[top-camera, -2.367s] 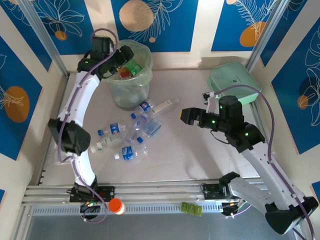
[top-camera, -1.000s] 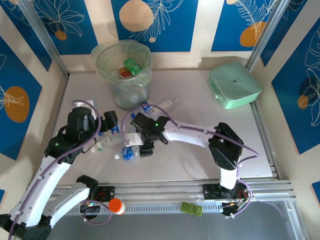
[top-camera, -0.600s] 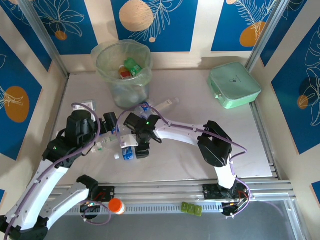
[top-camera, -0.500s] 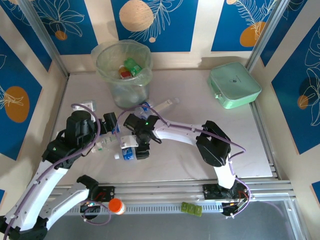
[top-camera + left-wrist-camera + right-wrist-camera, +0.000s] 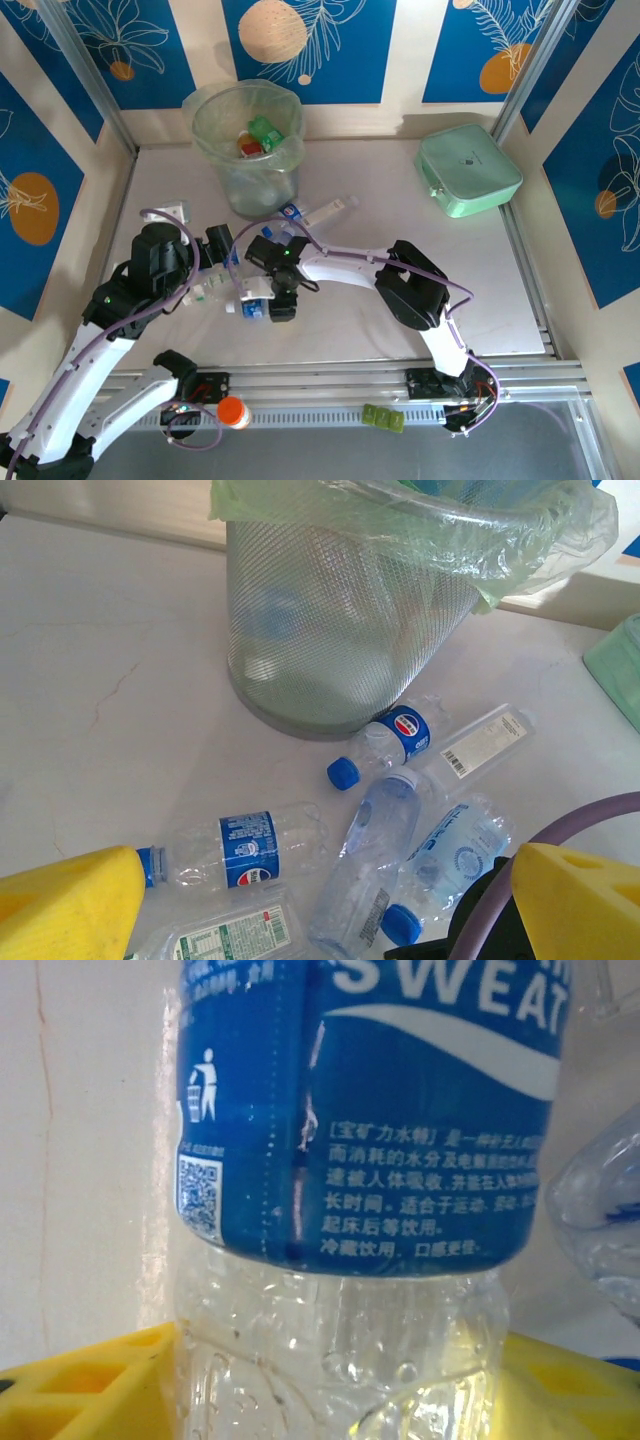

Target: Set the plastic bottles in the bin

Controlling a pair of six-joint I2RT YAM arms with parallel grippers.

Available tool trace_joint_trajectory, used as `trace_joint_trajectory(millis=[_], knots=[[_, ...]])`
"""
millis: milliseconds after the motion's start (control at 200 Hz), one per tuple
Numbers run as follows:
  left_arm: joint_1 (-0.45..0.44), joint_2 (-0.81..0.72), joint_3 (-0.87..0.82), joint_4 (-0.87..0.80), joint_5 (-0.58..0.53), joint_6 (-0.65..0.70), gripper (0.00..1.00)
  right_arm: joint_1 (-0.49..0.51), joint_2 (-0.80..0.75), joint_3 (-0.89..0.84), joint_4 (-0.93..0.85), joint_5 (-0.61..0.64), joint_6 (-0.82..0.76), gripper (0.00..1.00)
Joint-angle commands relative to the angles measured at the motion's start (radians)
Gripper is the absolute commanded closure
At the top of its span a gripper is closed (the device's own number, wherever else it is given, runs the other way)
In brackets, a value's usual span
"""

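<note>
R jaws seem clamped on blue-label bottle [image 5: 365, 1160]; L jaws wide.

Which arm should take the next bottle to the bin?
Left. The right pincer has the blue-labelled bottle between its fingers, which press on both sides. The left pincer hangs open above the loose bottles, gripping nothing.

Overhead camera is looking steeply down across the whole bench [image 5: 380, 200].
Left wrist camera is facing the bin [image 5: 340, 630] and loose bottles [image 5: 385, 825], shared with overhead; right wrist camera is crowding one blue-labelled bottle [image 5: 370, 1110].
</note>
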Motion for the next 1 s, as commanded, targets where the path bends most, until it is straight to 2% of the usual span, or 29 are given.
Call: trace_joint_trajectory(millis=[0, 75, 205, 240, 495, 655, 750, 845, 995], knots=[[-0.009, -0.009, -0.007, 0.009, -0.027, 0.011, 0.06, 0.009, -0.035, -0.026, 0.023, -0.033, 0.021, 0.43], [-0.009, -0.011, -0.007, 0.010, -0.031, 0.012, 0.06, 0.010, -0.061, -0.035, 0.020, -0.045, 0.033, 0.50], [-0.009, -0.016, 0.007, 0.013, -0.002, 0.011, 0.05, 0.009, -0.126, -0.055, 0.013, -0.060, 0.075, 0.52], [-0.009, -0.016, 0.018, 0.013, 0.013, 0.010, 0.03, 0.005, -0.150, -0.062, 0.012, -0.070, 0.091, 0.52], [-0.009, -0.050, 0.071, 0.063, 0.187, 0.036, 0.01, -0.030, -0.352, -0.191, 0.084, -0.124, 0.243, 0.58], [-0.009, -0.036, 0.087, 0.116, 0.277, -0.005, 0.01, -0.095, -0.532, -0.310, 0.189, -0.216, 0.381, 0.59], [-0.009, -0.018, 0.068, 0.209, 0.423, -0.029, 0.00, -0.138, -0.656, -0.399, 0.272, -0.270, 0.459, 0.59], [-0.009, 0.010, 0.021, 0.379, 0.626, -0.065, 0.03, -0.175, -0.771, -0.480, 0.356, -0.310, 0.536, 0.59], [-0.010, 0.102, -0.013, 0.643, 0.877, -0.181, 0.05, -0.204, -0.913, -0.574, 0.460, -0.331, 0.636, 0.59]])
